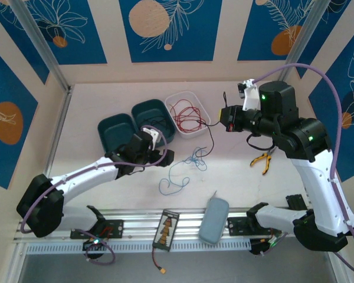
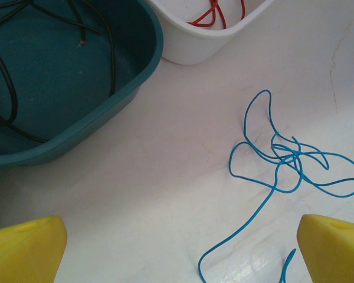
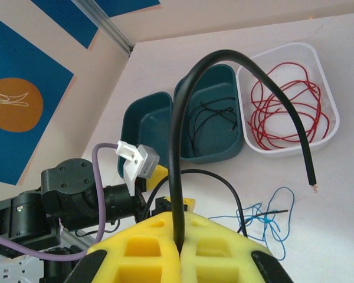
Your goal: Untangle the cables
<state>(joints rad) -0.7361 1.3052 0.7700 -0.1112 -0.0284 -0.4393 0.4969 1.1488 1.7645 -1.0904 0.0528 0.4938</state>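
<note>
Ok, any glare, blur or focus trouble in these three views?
Left wrist: blue wire sharp, pale sheen on the table at the bottom, yellow fingers slightly soft. Right wrist: black wire looms thick near the lens, white tray behind clear. Top external: even light, soft shadows.

The worktop [image 1: 94, 103] is bare at the far left and right of centre, near the pliers [image 1: 261, 160]. At the back, the teal trays [image 1: 118, 132] and the white tray [image 1: 183, 93] stand side by side. The blue wire [image 1: 176, 175] lies in the centre beside the left arm [image 1: 88, 174]. A black wire [image 3: 183, 106] hangs from the closed right pincer [image 3: 178, 239].
</note>
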